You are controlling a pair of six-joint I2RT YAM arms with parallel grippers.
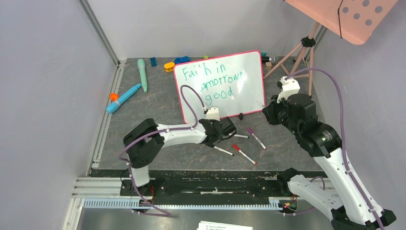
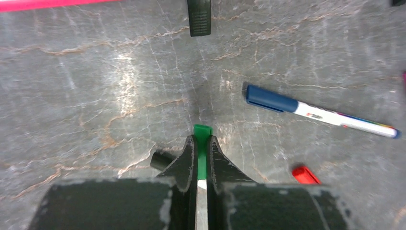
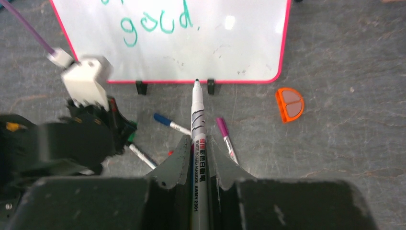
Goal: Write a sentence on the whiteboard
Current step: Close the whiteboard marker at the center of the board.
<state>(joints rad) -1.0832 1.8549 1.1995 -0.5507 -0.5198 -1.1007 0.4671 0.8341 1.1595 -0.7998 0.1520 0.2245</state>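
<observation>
- Top view: the whiteboard [image 1: 225,91] stands propped at the back of the table [image 1: 158,105], tilted up so that both arms can reach its face. The sentence [image 1: 218,81] runs across it in three green lines, the middle one smudged.
- The left arm lies low with its elbow folded, and the left gripper [image 1: 214,141] is down at the tabletop just in front of the board. The right gripper [image 1: 268,111] hangs by the board's lower right corner, wrist bent toward it.
- Left wrist view: the jaws are pinched tight on a loose green cap. A blue-capped marker [image 2: 316,112] lies near.
- Right wrist view: the jaws clamp an uncapped marker [image 3: 197,110] lengthwise, with its tip aimed at the board's bottom rim, probably ready to be capped again.
</observation>
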